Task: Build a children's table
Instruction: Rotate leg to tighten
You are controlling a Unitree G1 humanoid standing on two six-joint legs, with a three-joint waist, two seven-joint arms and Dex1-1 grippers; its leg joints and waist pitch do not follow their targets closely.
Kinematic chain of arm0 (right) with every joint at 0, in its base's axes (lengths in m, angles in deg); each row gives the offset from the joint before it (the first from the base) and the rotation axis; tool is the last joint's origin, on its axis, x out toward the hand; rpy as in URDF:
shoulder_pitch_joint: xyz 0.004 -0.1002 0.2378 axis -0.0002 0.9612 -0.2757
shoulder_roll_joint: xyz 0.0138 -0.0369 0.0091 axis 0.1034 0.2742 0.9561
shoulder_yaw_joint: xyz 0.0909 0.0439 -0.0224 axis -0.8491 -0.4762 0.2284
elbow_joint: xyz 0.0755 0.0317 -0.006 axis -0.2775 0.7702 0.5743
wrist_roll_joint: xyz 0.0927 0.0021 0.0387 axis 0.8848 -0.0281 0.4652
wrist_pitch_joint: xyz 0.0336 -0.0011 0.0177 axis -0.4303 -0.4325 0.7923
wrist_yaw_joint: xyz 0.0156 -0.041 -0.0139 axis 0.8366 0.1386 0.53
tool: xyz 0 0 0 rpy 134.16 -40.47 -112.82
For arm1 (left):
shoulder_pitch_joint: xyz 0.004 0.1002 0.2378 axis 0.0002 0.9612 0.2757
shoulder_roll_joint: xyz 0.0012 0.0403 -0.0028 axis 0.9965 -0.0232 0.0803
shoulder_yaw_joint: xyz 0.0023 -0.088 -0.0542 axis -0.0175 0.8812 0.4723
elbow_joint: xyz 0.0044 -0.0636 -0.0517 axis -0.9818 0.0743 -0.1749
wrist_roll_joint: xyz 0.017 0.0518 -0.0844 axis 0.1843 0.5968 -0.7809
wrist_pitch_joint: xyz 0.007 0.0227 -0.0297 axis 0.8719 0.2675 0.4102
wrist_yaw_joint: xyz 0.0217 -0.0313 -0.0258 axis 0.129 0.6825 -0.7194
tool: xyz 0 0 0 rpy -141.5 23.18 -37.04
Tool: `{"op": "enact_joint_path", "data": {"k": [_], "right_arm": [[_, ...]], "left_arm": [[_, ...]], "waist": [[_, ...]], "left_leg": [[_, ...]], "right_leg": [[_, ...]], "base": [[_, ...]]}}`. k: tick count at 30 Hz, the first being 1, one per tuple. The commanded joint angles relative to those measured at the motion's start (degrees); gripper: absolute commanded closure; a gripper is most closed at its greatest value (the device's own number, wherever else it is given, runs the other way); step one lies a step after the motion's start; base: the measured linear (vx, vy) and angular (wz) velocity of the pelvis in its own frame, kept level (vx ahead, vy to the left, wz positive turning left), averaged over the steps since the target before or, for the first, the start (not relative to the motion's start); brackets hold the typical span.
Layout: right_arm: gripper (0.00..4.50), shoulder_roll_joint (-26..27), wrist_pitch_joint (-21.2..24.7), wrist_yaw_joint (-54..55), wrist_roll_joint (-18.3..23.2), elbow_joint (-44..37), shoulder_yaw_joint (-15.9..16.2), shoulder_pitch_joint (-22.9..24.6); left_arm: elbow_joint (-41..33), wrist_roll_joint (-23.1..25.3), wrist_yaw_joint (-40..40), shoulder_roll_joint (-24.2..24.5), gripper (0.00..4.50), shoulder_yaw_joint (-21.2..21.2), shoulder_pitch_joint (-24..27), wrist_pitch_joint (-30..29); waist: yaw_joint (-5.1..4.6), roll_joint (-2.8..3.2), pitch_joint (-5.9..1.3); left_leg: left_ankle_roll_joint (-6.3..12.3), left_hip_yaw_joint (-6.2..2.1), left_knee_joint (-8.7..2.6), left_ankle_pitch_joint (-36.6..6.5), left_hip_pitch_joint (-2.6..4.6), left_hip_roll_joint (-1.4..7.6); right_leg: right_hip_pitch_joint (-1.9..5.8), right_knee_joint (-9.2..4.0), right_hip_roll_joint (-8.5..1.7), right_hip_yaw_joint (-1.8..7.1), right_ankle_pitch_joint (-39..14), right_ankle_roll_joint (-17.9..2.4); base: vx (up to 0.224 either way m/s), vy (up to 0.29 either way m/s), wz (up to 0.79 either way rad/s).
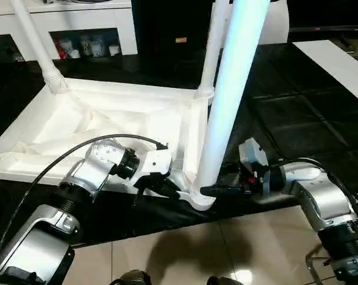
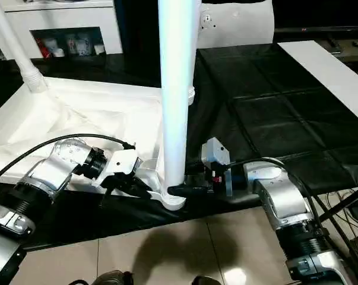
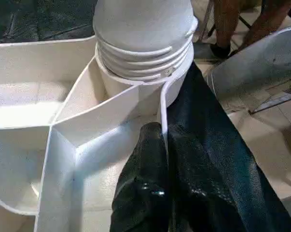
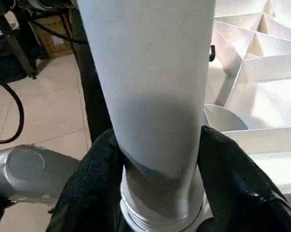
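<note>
The white tabletop [image 1: 107, 122] lies upside down on the black-covered desk [image 1: 297, 119], its ribbed underside facing up, and you can see three legs standing in its corner sockets: one at the far left corner [image 1: 33, 38], one at the far right corner [image 1: 211, 47], and the near leg [image 1: 229, 95] in the corner closest to you. This near leg is the one that matters now. Its long axis is almost vertical, leaning slightly away at the top, and its threaded foot sits in the near corner socket [image 1: 201, 199] at the front edge of the desk. Your right claw [image 1: 217, 190] comes at it level, from the right side, and its two black fingers [image 4: 94, 186] stand on both sides of the leg just above the thread, touching it or very nearly; I judge it is gripping the leg, though how firmly I cannot tell. Your left claw [image 1: 161, 189] is closed, and its fingers [image 3: 150, 193] pinch the thin outer wall of the tabletop just beside the same socket, from the left. Both arms are about equally near, so the left one can steady the tabletop while the right one turns or presses the leg along its upright axis into the socket.
</note>
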Motion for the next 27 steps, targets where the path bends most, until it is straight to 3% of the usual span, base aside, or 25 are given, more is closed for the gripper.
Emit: {"op": "enact_joint_path", "data": {"k": [1, 7, 8, 11, 12, 13, 14, 16, 17, 19, 20, 22, 24, 27], "right_arm": [[2.50, -0.43, 0.84, -1.93, 0.89, 0.18, 1.17, 0.19], [2.59, -0.06, 2.45, -1.86, 1.63, -1.59, 1.50, 1.68], [2.59, 0.58, 3.85, -0.48, 2.31, -2.66, 1.18, 2.41], [2.59, 2.62, 6.44, 4.49, 2.49, -4.15, 0.33, 3.57], [2.59, 4.65, 8.27, 9.13, 2.05, -4.87, -0.33, 4.09], [2.59, 5.79, 9.25, 11.68, 1.76, -5.21, -0.67, 4.32], [2.59, 9.31, 10.89, 19.87, -1.02, -5.14, -1.04, 4.57], [2.59, 10.80, 11.67, 22.76, -2.01, -4.96, -1.06, 4.54], [2.59, 14.66, 14.23, 29.17, -2.98, -4.35, -1.82, 4.08], [2.59, 16.60, 15.51, 32.24, -3.16, -3.91, -2.38, 3.68], [2.59, 20.34, 17.50, 38.93, -4.22, -2.58, -3.49, 2.49], [2.59, 23.11, 18.61, 44.08, -5.19, -1.24, -4.42, 1.14], [2.59, 27.31, 19.79, 50.68, -5.74, 1.51, -6.13, -1.72], [2.59, 29.37, 19.13, 54.49, -6.73, 3.70, -7.25, -3.60]], "left_arm": [[1.06, 2.46, -2.12, -0.01, 4.50, -3.51, 0.17, 0.56], [2.16, 2.67, -0.28, -0.50, 4.50, -2.84, -0.11, -1.09], [2.46, 2.93, 1.46, -0.95, 4.50, -2.39, -0.35, -2.69], [2.65, 2.82, 5.50, -2.32, 4.50, -0.94, -0.76, -6.73], [2.16, 2.01, 8.54, -3.75, 4.50, 0.53, -1.02, -10.17], [1.82, 1.49, 10.15, -4.56, 4.50, 1.34, -1.16, -12.06], [1.09, 0.17, 15.85, -7.39, 4.50, 3.84, -1.71, -16.28], [1.10, -0.20, 18.82, -8.77, 4.50, 4.96, -2.06, -18.04], [0.92, -0.72, 24.70, -11.65, 4.50, 7.01, -2.74, -21.46], [0.89, -0.89, 27.53, -13.01, 4.50, 7.95, -3.07, -22.70], [0.97, -1.26, 32.91, -15.69, 4.50, 9.81, -3.76, -25.01], [1.00, -1.29, 37.80, -17.87, 4.50, 11.55, -4.23, -26.23], [1.10, -1.25, 47.02, -21.57, 4.50, 14.82, -5.09, -27.11], [0.09, -0.48, 51.48, -23.64, 4.50, 15.86, -5.15, -27.04]], "waist": [[-0.26, -0.63, -3.63], [-0.16, -0.51, -3.44], [-0.06, -0.26, -3.28], [-0.04, -0.39, -3.11], [-0.23, -0.36, -2.55], [-0.41, -0.45, -2.52], [-0.76, -0.33, -2.34], [-1.25, -0.33, -2.15], [-1.42, -0.40, -2.16], [-2.30, -0.38, -2.13], [-3.23, -0.29, -2.07], [-3.94, -0.38, -2.17], [-4.42, -0.14, -2.24], [-4.71, -0.57, -2.50]], "left_leg": [[4.55, -0.61, -3.38, -9.50, 1.00, 2.46], [3.70, -0.67, -3.57, -11.12, 1.12, 2.48], [3.46, -0.71, -3.68, -11.51, 1.17, 2.51], [2.96, -0.68, -3.86, -12.71, 1.25, 2.53], [1.47, -0.84, -4.32, -15.85, 1.31, 2.43], [0.93, -1.07, -4.42, -17.29, 1.37, 2.30], [-0.39, -1.22, -4.56, -18.88, 1.51, 2.32], [-1.47, -1.62, -4.72, -20.97, 1.62, 1.99], [-1.51, -1.80, -4.74, -21.51, 1.69, 1.94], [-1.75, -2.15, -4.95, -22.29, 1.43, 1.78], [-1.96, -2.32, -5.09, -22.90, 1.14, 1.80], [-1.67, -2.48, -5.09, -23.25, 1.03, 1.62], [-1.58, -2.48, -5.06, -23.32, 0.97, 1.52], [0.05, -2.12, -4.95, -20.98, 0.82, 1.43]], "right_leg": [[2.64, -2.85, -2.79, 1.92, -10.22, -14.59], [2.59, -3.17, -2.83, 1.95, -12.65, -13.98], [2.51, -3.25, -2.84, 2.00, -13.01, -13.96], [2.42, -3.54, -2.82, 2.05, -14.71, -13.56], [2.18, -4.04, -2.89, 2.10, -19.76, -12.51], [2.30, -4.34, -3.11, 2.01, -22.85, -11.67], [1.96, -4.69, -3.12, 2.15, -26.35, -10.40], [1.81, -5.35, -3.18, 1.89, -31.80, -8.16], [1.82, -5.58, -3.26, 1.81, -33.41, -7.33], [1.90, -5.88, -3.19, 1.49, -35.21, -6.12], [1.71, -5.82, -3.03, 1.49, -34.38, -6.03], [1.80, -5.95, -2.99, 1.42, -33.85, -5.81], [1.60, -6.10, -2.86, 1.43, -32.26, -6.31], [1.81, -5.97, -2.61, 1.70, -26.82, -7.35]], "base": [[0.000, 0.000, 0.00], [0.000, 0.000, 0.00], [0.000, 0.000, 0.00], [0.000, 0.000, 0.00], [0.000, 0.000, 0.00], [0.000, 0.000, 0.00], [0.000, 0.000, 0.00], [-0.025, 0.001, -0.02], [0.000, 0.000, 0.00], [0.000, 0.000, 0.00], [0.000, 0.000, 0.00], [0.000, 0.000, 0.00], [0.000, 0.000, 0.00], [0.000, 0.000, 0.00]]}}
